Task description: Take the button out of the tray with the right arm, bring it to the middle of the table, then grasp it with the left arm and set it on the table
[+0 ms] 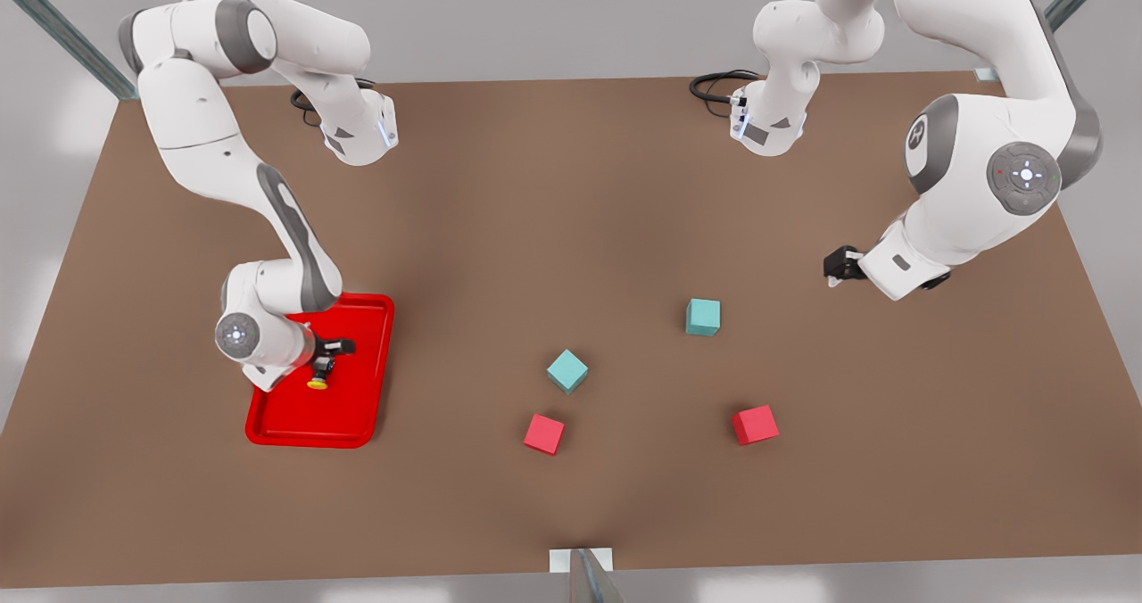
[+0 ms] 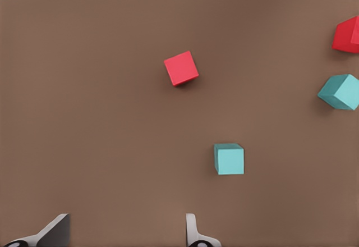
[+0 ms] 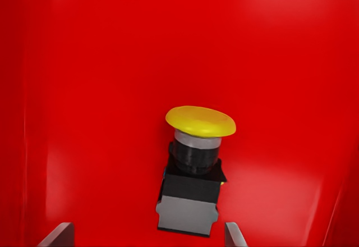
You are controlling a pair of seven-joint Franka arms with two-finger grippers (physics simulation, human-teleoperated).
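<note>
The button (image 3: pixel 193 168), a yellow cap on a black and grey boxy body, lies on its side on the floor of the red tray (image 3: pixel 101 62). My right gripper (image 3: pixel 148 237) is open, its fingertips on either side of the button's body. In the front view this is the arm on the left, with the right gripper (image 1: pixel 323 362) low over the tray (image 1: pixel 357 425) and the button (image 1: pixel 318 380) just below it. My left gripper (image 2: pixel 123 233) is open and holds nothing. It waits above the table (image 1: pixel 571 184) at the front view's right, seen as the left gripper (image 1: pixel 834 268).
Two teal cubes (image 1: pixel 703 317) (image 1: pixel 567 371) and two red cubes (image 1: pixel 544 433) (image 1: pixel 755 425) lie on the table's middle and front. The left wrist view looks down on a red cube (image 2: pixel 181 68) and a teal cube (image 2: pixel 229 159). Cables lie at the back.
</note>
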